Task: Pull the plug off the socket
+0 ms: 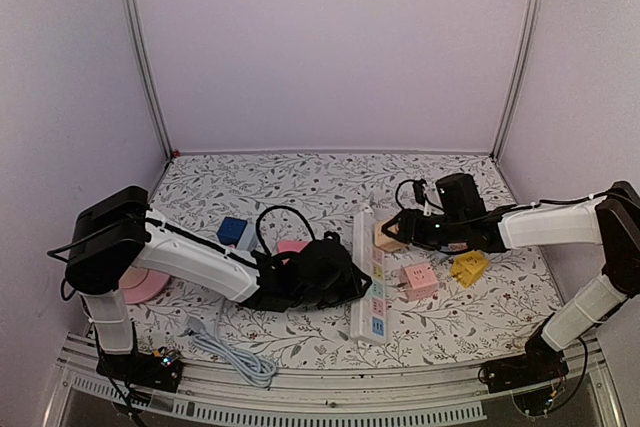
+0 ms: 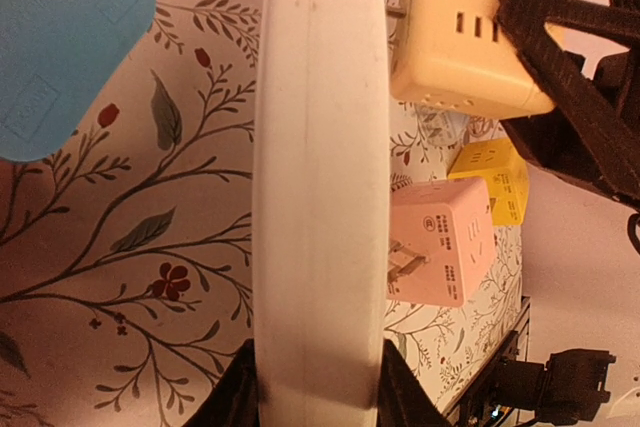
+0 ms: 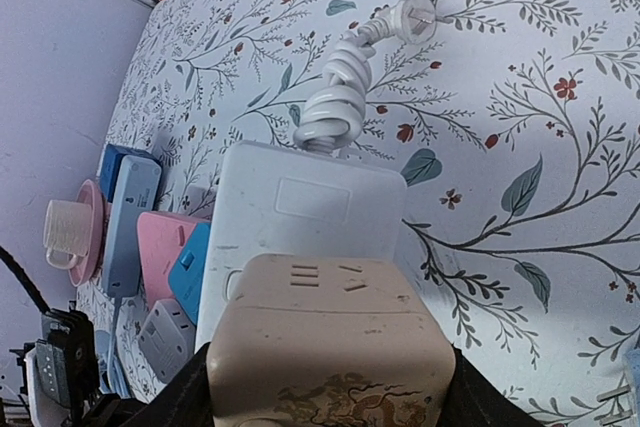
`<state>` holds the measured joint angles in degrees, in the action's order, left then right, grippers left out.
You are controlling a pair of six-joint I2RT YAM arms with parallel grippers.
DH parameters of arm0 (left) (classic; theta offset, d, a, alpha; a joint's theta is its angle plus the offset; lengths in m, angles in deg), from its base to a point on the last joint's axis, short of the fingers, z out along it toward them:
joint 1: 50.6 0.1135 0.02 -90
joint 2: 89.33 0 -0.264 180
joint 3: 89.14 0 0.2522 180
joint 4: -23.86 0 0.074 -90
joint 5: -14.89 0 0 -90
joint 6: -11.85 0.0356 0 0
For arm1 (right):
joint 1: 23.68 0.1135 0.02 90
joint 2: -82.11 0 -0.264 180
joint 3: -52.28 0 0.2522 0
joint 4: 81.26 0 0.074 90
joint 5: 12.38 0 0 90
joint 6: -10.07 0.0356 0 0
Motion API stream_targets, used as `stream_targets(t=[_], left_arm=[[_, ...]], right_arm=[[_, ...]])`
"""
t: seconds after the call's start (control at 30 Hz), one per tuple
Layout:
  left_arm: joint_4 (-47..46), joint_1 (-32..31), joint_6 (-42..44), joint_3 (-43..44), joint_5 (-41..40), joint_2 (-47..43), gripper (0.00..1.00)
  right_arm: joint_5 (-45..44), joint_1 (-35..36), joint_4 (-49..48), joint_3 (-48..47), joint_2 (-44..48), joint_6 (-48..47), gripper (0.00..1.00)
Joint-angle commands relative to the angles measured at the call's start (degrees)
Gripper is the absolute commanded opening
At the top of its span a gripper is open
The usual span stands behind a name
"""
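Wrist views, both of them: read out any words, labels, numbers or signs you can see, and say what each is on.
No text is legible in either view.
pink adapter: round mark and small print on its face, too small to read.
blue block: embossed rectangle, blurred.
beige adapter: brown printing at its lower edge, unreadable.
white power strip: raised rectangle, blank.

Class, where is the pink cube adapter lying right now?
In the top view, the pink cube adapter lies right of centre, between the white power strip and the yellow adapter.
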<state>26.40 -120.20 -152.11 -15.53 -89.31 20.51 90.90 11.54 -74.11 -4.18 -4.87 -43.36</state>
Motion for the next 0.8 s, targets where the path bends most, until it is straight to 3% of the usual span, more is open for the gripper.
stream_targets(t=[0.0, 0.2, 0.77], left_arm=[[10.81, 2.86, -1.73, -1.44, -7.57, 1.93, 0.0], [10.87, 3.0, -1.73, -2.36, -8.11, 0.89, 0.0], [9.28, 3.32, 0.73, -2.72, -8.3, -0.2, 0.0]], right_arm=[[8.23, -1.33, -1.81, -0.1, 3.97, -5.88, 0.08], [15.82, -6.57, -5.56, 3.21, 5.37, -4.68, 0.08], [13.01, -11.15, -4.0, 3.46, 3.88, -6.01, 0.09]])
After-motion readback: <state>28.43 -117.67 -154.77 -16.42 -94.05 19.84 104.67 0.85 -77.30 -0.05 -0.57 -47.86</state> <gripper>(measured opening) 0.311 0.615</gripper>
